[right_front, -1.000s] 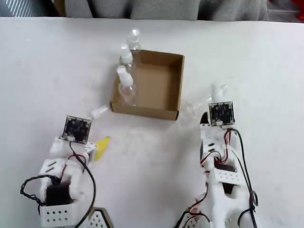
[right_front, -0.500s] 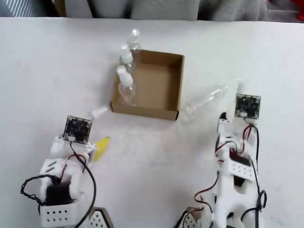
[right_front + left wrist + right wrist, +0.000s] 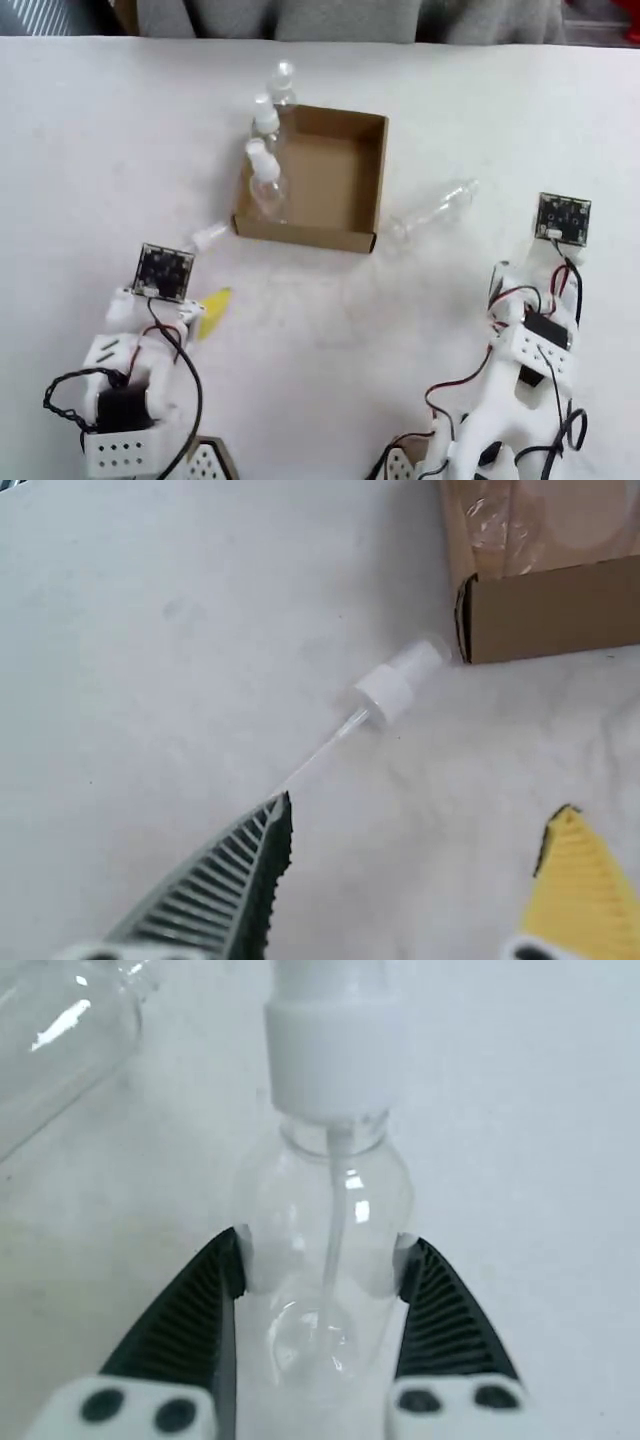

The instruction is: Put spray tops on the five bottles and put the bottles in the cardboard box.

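Note:
The open cardboard box (image 3: 345, 235) sits mid-table. Three clear bottles with white spray tops (image 3: 264, 118) stand along its left wall. A capless clear bottle (image 3: 432, 212) lies on the table right of the box. My right gripper (image 3: 322, 1252) is shut on an upright clear bottle (image 3: 325, 1200) that carries a white spray top (image 3: 327, 1055); that arm (image 3: 528, 335) is at the far right. A loose spray top (image 3: 392, 687) with its tube lies by the box's front left corner (image 3: 520, 620). My left gripper (image 3: 422, 812) is open just short of it.
The lying bottle (image 3: 55, 1035) is close beside the held one in the right wrist view. Bare white table (image 3: 120, 130) stretches left of and behind the box. The left arm's yellow finger (image 3: 213, 310) points toward the loose spray top (image 3: 207, 237).
The right arm has swung to the right, away from the lying bottle, with its bottle still held. The left arm has stayed still.

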You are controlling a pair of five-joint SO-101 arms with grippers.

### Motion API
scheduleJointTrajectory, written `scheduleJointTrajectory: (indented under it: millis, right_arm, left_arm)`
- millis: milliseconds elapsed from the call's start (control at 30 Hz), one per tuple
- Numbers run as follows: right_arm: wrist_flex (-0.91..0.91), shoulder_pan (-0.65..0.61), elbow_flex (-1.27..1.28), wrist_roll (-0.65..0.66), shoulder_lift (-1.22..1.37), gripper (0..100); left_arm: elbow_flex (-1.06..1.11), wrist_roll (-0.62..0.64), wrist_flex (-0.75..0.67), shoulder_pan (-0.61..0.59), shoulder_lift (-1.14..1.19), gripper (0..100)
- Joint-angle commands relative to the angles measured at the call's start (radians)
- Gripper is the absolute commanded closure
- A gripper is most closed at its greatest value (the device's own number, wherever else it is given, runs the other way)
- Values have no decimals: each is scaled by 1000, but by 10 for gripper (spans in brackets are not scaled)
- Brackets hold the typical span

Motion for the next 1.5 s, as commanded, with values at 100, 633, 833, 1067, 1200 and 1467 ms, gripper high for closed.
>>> scheduleJointTrajectory:
  millis: [100,633,833,1067,1200,1467]
  right_arm:
    - [143,117,-25,132,13,982]
    - [275,271,80,368,15,982]
    - [280,312,86,393,19,981]
    - [286,341,100,479,24,981]
    - [285,334,100,479,24,981]
    - [291,266,84,473,24,982]
  left_arm:
    - [-3,-8,9,-8,-8,620]
    - [-3,-8,15,-8,-8,620]
    - [-3,-9,25,-8,-8,619]
    - [-3,-9,25,-8,-8,619]
    - [-3,-9,25,-10,-8,619]
    - [-3,-38,26,-42,-8,621]
